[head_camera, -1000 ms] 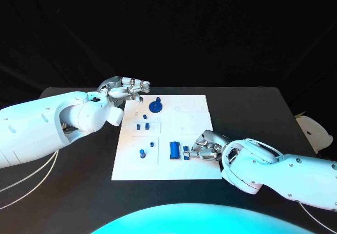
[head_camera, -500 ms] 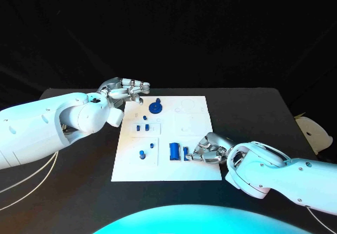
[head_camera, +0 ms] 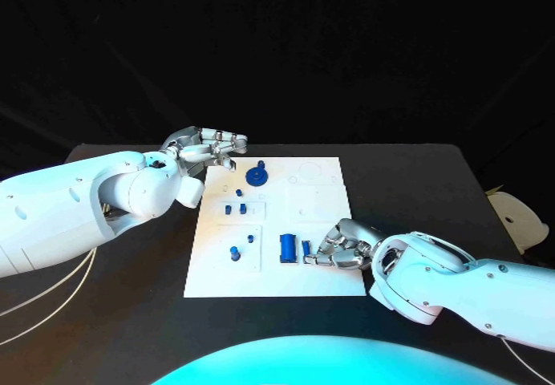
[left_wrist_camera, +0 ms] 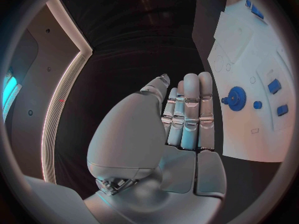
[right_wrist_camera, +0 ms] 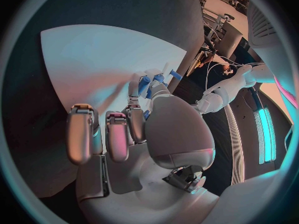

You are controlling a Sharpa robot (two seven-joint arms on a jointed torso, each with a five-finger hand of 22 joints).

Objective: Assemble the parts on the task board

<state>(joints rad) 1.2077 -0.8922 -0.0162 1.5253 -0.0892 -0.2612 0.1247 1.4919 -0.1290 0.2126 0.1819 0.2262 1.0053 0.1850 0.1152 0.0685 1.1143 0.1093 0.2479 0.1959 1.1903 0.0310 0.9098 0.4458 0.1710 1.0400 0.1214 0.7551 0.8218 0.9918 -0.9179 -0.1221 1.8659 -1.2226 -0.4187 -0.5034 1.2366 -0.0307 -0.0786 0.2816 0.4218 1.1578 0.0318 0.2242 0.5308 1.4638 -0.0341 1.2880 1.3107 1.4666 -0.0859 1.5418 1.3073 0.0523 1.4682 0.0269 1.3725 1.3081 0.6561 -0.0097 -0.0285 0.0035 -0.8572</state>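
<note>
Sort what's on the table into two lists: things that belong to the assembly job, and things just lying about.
Job:
task board
blue gear
long blue block
small blue parts
right hand, at the small blue piece beside the block
left hand, off the board's far corner

Lying about:
white cables

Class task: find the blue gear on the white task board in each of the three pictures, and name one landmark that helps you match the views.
Head view: the blue gear sits near the board's far edge, just beside the left hand.
Left wrist view: the gear lies on the board to the right of that hand's fingers.
Right wrist view: I cannot make the gear out.
Shared landmark: the white task board.
</note>
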